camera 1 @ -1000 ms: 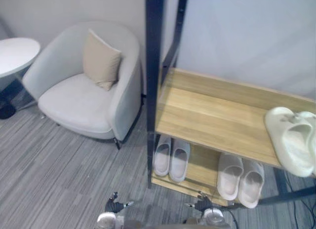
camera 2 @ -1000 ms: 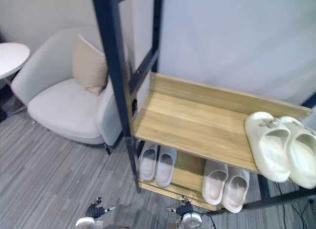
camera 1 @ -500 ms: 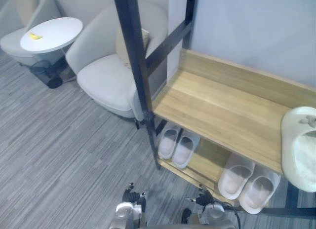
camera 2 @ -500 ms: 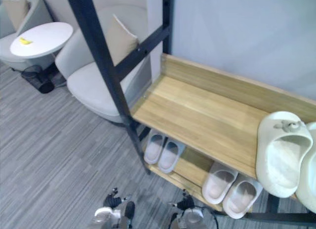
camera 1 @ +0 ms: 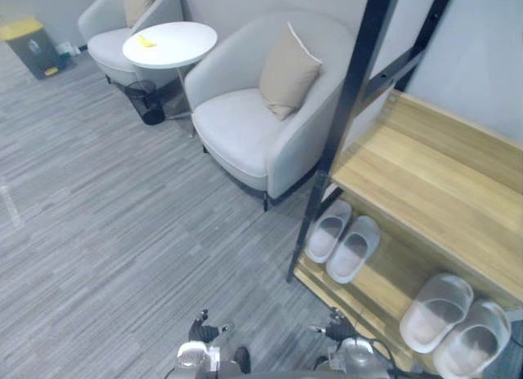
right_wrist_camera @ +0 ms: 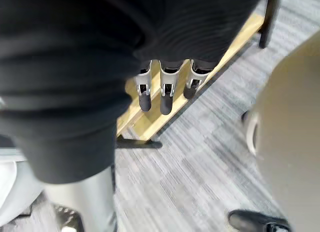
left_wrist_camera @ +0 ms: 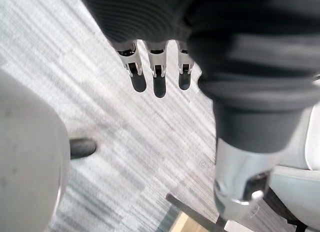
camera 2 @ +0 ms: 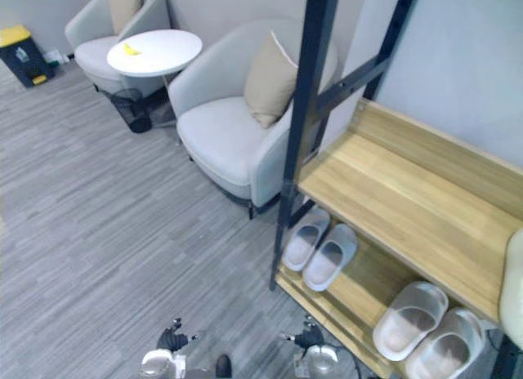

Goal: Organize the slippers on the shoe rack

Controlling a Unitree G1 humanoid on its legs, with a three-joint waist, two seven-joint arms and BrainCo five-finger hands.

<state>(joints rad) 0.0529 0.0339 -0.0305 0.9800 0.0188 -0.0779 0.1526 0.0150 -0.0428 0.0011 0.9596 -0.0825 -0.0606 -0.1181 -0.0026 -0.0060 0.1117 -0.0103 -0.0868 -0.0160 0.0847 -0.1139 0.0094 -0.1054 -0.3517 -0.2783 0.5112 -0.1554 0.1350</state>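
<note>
Left hand (left_wrist_camera: 159, 79) and right hand (right_wrist_camera: 167, 94) hung over the floor (camera 1: 122, 232), fingers straight, apart, holding nothing; left slipper pair (camera 1: 329, 232) and right slipper pair (camera 1: 440, 312) sat on the lower shelf (camera 1: 384, 273) of the shoe rack (camera 1: 425, 179); I judged a low reach might clip the black post (camera 1: 343, 118) or scatter them.

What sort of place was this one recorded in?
Likely a lounge or entry area: two armchairs beside a round white table, grey carpet, and a wooden shoe rack with slippers on its lower shelf.
</note>
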